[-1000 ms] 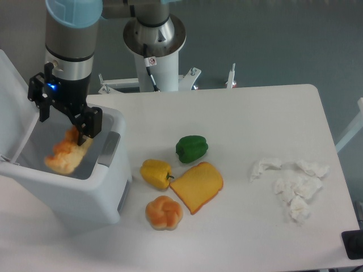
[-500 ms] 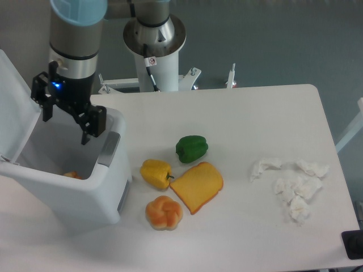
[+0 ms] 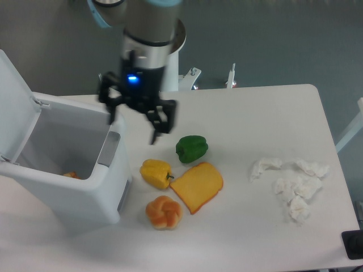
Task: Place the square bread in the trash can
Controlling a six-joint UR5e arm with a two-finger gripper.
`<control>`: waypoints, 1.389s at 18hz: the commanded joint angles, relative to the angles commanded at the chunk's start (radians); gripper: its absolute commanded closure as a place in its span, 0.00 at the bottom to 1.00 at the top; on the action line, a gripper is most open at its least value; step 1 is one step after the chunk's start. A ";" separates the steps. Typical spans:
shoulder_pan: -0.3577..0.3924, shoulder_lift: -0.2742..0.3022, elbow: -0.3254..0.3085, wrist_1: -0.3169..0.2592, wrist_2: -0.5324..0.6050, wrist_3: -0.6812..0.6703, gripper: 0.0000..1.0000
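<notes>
White trash can (image 3: 85, 192) hiding most of an orange scrap (image 3: 70, 175) – tool (image 3: 134, 124) blurred, fingers wide, empty, square bread (image 3: 197, 186) untouched

The arm descends from the table's far edge, wrist vertical. The gripper (image 3: 134, 123) points downward, fingers (image 3: 155, 131) spread apart, holding nothing.

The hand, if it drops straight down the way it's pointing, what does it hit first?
Probably bare table: the open hand points down between the trash can and the green pepper, though depth is unclear from one view.
</notes>
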 joint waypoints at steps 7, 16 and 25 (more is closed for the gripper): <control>0.110 -0.109 -0.014 0.009 0.130 0.385 0.00; 0.143 -0.279 -0.006 0.170 0.238 0.507 0.00; 0.158 -0.344 0.006 0.187 0.253 0.553 0.00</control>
